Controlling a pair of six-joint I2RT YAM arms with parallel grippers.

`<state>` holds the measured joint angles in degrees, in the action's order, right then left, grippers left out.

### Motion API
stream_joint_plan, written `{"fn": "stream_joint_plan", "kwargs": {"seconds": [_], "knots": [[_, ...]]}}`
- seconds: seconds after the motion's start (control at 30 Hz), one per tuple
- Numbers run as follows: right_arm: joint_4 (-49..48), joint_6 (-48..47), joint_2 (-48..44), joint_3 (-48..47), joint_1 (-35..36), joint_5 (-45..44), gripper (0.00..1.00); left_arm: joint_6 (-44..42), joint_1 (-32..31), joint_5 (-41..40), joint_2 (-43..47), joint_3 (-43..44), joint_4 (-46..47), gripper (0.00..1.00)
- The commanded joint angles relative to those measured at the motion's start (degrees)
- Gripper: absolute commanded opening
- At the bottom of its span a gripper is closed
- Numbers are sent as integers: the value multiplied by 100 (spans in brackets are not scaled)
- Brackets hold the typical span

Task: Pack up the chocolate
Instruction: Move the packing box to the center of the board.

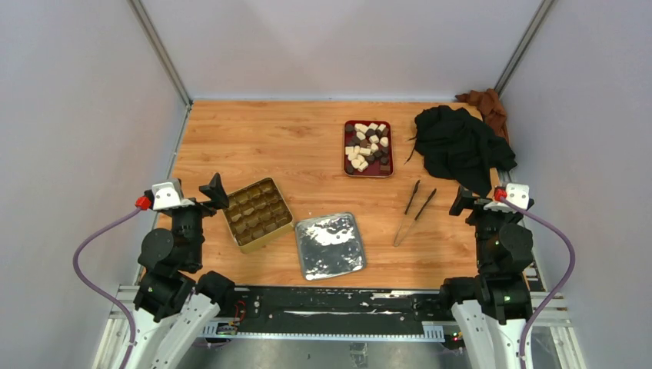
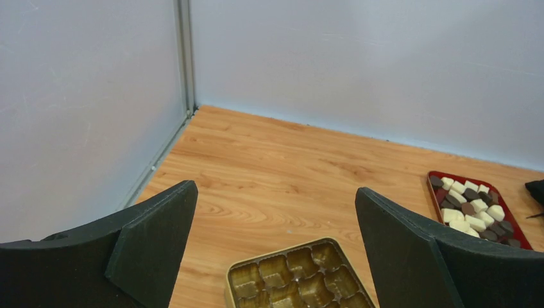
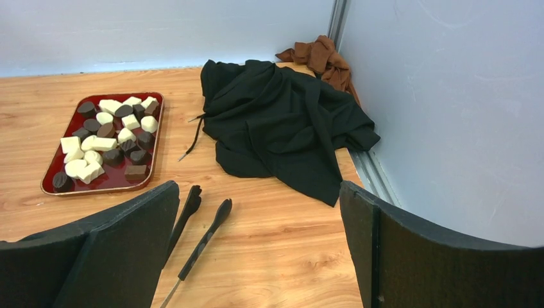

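Wood tabletop [image 1: 254, 146], left gripper [image 2: 274, 194] and right gripper [image 3: 258, 187] held up, jaws wide

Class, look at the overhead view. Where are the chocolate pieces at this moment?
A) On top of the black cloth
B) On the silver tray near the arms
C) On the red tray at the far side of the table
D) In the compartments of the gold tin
C: the white and dark chocolate pieces lie heaped on the red tray, while the gold tin looks unfilled.
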<state>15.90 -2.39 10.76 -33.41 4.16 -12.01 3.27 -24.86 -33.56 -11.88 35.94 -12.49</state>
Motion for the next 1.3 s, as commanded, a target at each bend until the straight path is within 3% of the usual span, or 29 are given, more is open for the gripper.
{"fn": "stream_joint_plan", "kwargs": {"seconds": [0.0,0.4,0.7,1.0,1.13,1.27], "knots": [[-84,3,-54,33,85,-39,100,42,34,15,79,-52,125,100],[126,204,147,-210,89,171,100,128,34,179,61,75,34,100],[798,934,1055,-711,85,1051,100,509,34,598,-625,660,-720,100],[1468,1115,2619,-1166,92,1868,96,980,34,1544,-1701,892,-1184,100],[1370,1248,3134,-1135,247,1708,94,983,34,1813,-2008,915,-1212,100],[1268,1280,3901,-1167,1048,797,94,983,34,2018,-2256,853,-1229,100]]}}
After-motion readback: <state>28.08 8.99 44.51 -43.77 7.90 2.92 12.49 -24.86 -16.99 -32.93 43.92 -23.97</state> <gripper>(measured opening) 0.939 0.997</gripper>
